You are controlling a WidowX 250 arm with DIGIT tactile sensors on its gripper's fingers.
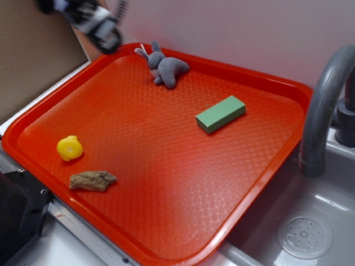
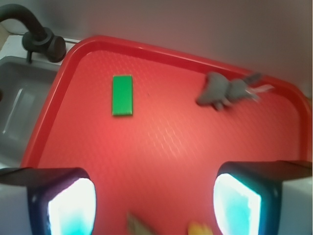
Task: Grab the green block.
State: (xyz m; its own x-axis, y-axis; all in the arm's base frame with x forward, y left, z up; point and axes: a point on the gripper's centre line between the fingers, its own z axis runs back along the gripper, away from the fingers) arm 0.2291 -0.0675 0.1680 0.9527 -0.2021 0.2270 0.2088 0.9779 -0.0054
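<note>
The green block lies flat on the right part of the red tray, well apart from the pincer (fingers spread, holding nothing) at the far left corner, its long axis slanting far-right.

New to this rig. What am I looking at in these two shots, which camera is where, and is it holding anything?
It is a small robot arm with a two-fingered gripper. The exterior view looks down at the scene from outside; the arm shows blurred at the top left. The wrist view comes from a camera on the arm itself, so the two glowing pads at the bottom are its own fingers, spread apart and holding nothing. On the red plastic tray lie a flat pale green rectangular block, a grey plush bunny, a small yellow toy and a brown rough-looking piece. A grey toy sink with a tap sits beside the tray.
</note>
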